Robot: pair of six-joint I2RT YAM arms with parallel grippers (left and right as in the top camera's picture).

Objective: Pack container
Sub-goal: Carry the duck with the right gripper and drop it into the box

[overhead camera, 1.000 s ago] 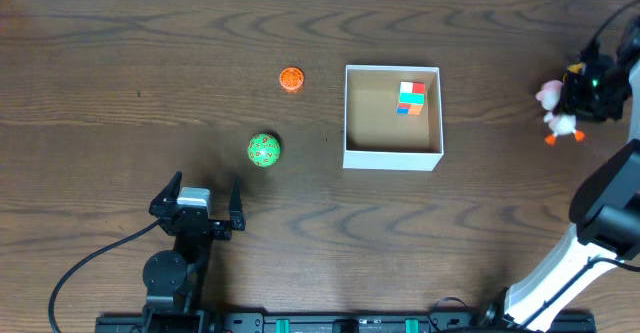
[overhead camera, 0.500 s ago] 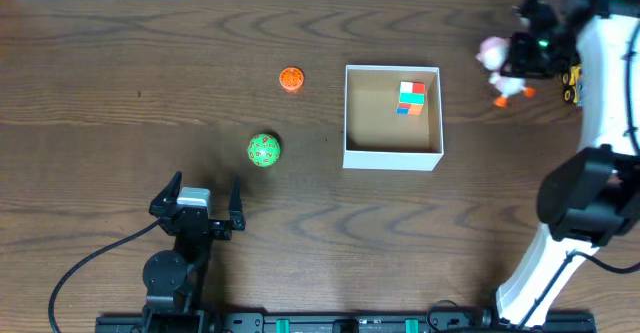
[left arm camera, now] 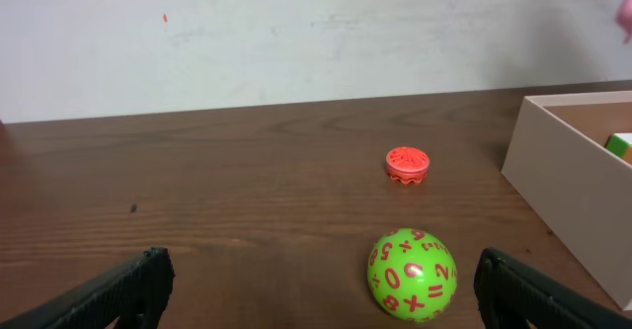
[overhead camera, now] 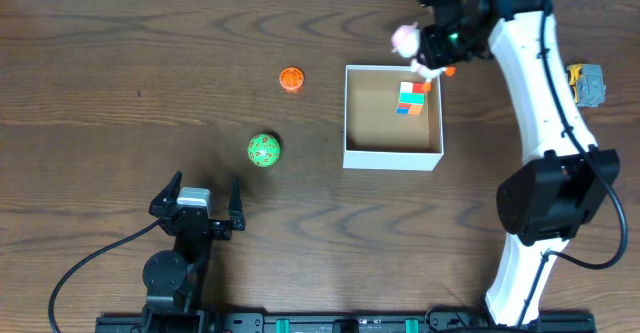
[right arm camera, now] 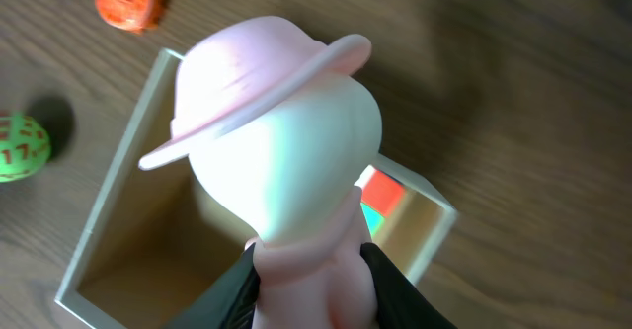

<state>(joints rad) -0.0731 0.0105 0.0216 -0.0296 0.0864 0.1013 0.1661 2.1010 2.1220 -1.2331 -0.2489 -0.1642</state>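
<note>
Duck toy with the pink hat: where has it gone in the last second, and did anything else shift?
The right gripper, shut on the duck toy, carried it leftward from the right side to above the container's far right corner; it has not let go. The left gripper stayed open and still; the green ball, orange disc and coloured block did not move.
</note>
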